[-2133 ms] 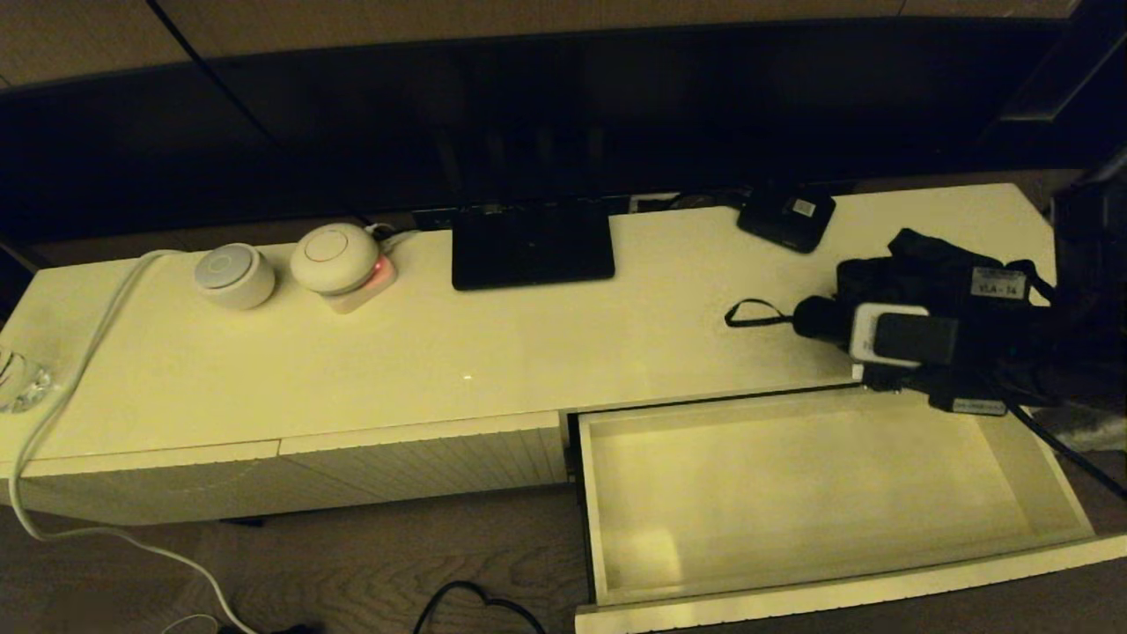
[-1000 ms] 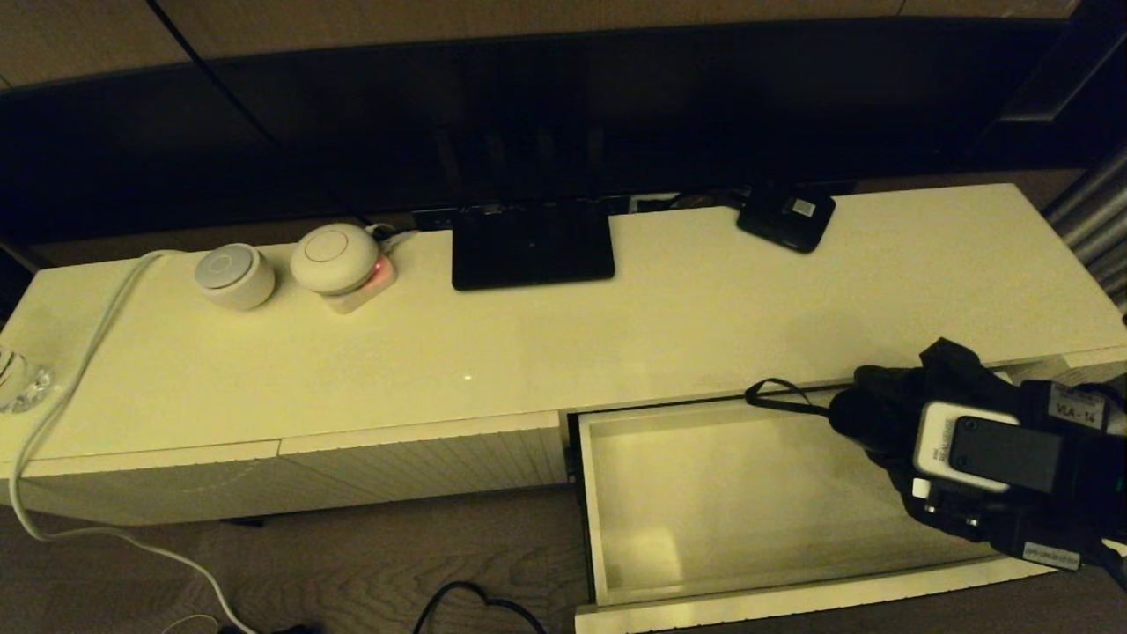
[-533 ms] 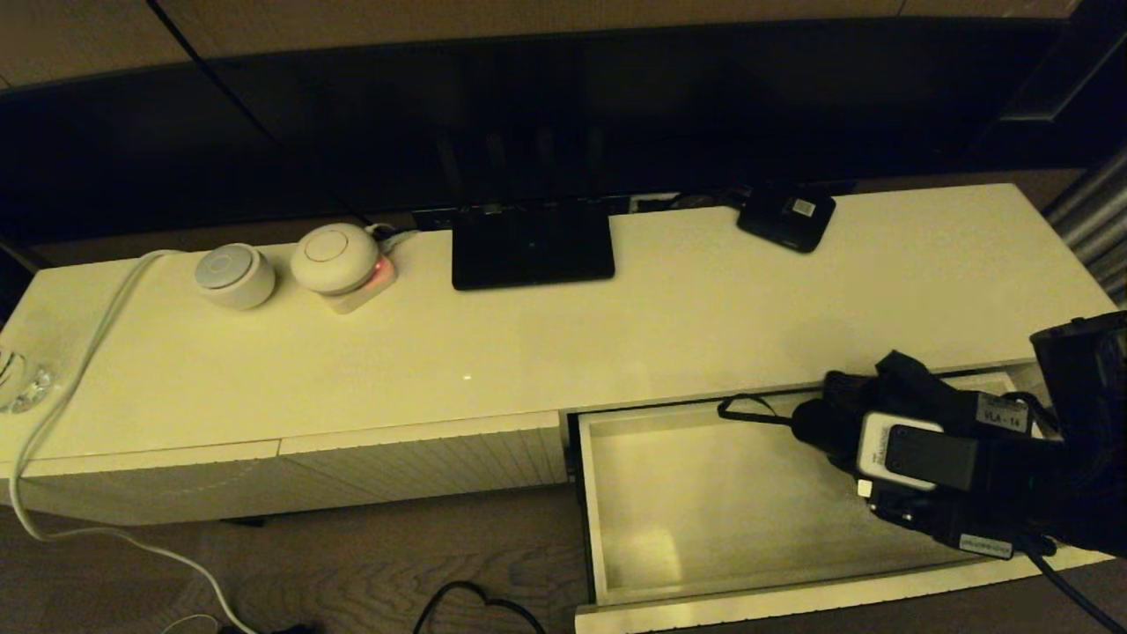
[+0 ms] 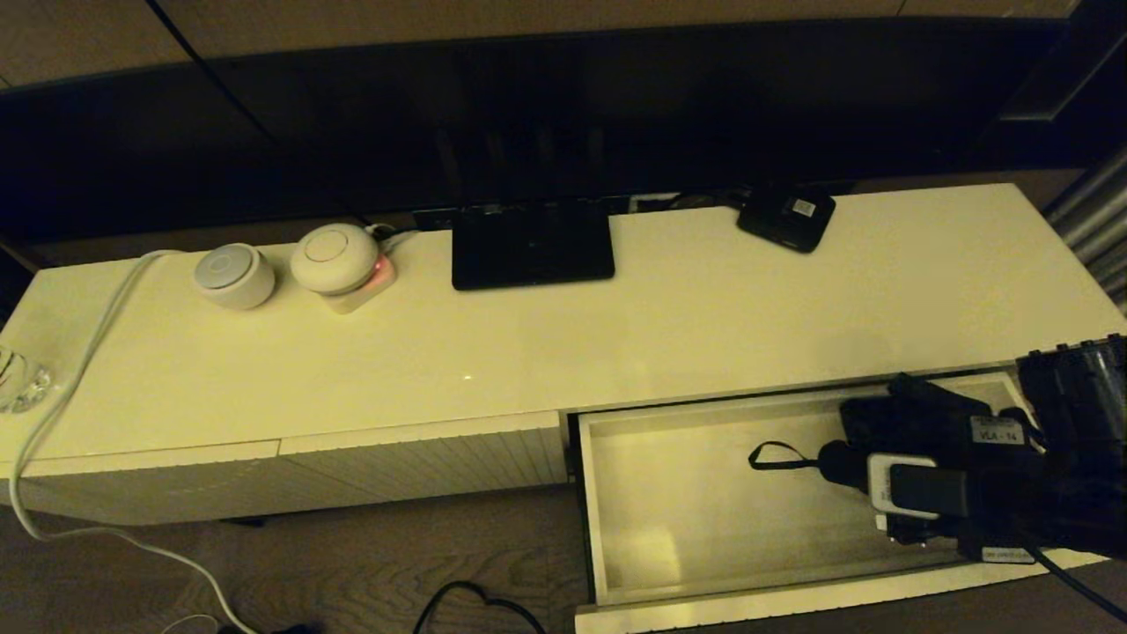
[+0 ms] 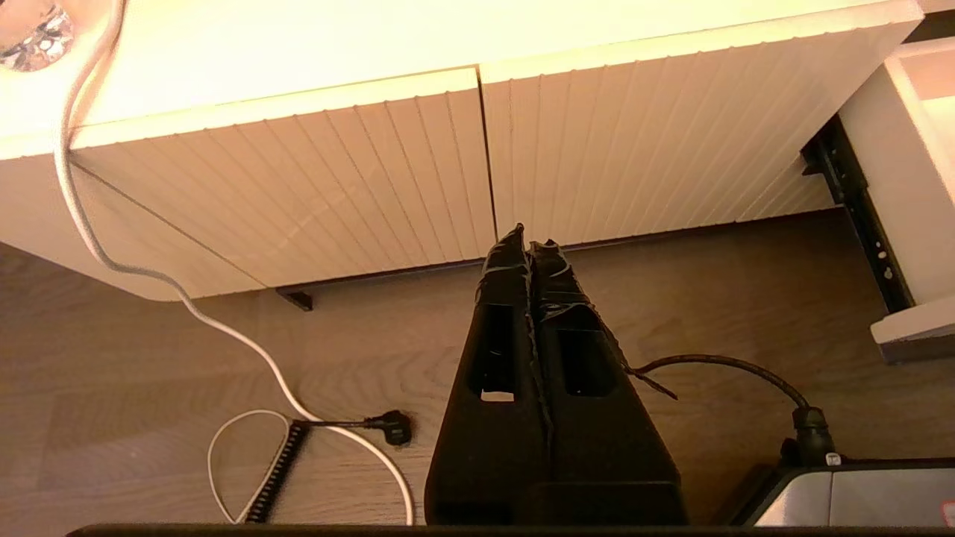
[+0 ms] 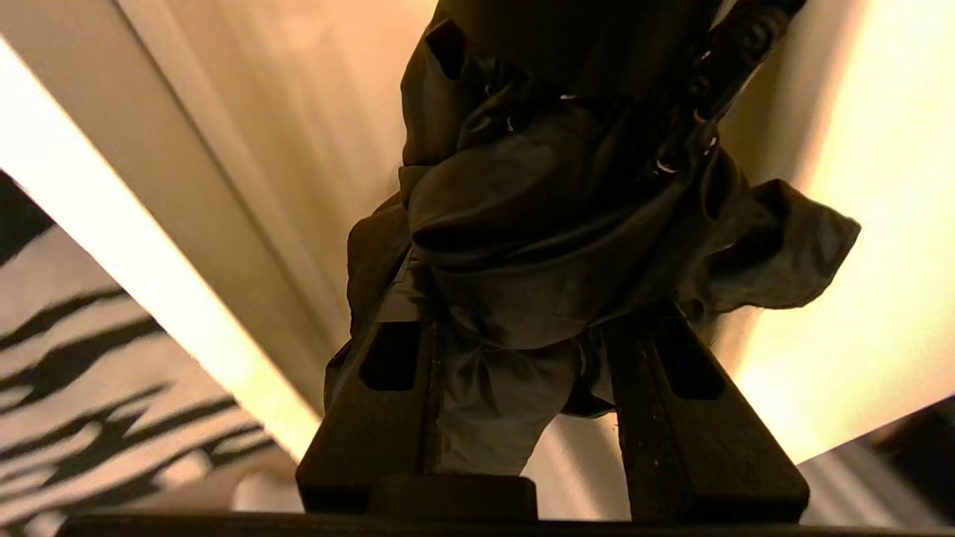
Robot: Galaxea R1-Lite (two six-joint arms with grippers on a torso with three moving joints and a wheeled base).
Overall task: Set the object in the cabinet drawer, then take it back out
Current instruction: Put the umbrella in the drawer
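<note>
Since a second ago the right gripper (image 4: pixel 889 480) has carried the umbrella (image 4: pixel 916 427) off the cabinet's front edge and down into the open drawer (image 4: pixel 775 594), and the wrist loop (image 4: pixel 775 458) that hung over the drawer's back edge now lies low over the drawer floor.

The right gripper's two black fingers (image 6: pixel 388 395) are clamped on the umbrella's bunched black fabric (image 6: pixel 552 224), one on each side of the bundle, with cloth bulging out between and past them. The umbrella is a compact folded one, all black, its fabric loose and creased, with a short thick handle (image 4: pixel 841 465) and a thin cord loop at the end.

It sits in the right-hand part of the drawer, its long axis running along the drawer's length. The handle and loop point toward the drawer's left end; the fabric end points toward the right end, under the arm. Whether it touches the drawer floor I cannot tell.

The left gripper (image 5: pixel 528 242) hangs parked below the closed ribbed fronts (image 5: pixel 358 171) to the drawer's left, its fingers pressed together on nothing.
</note>
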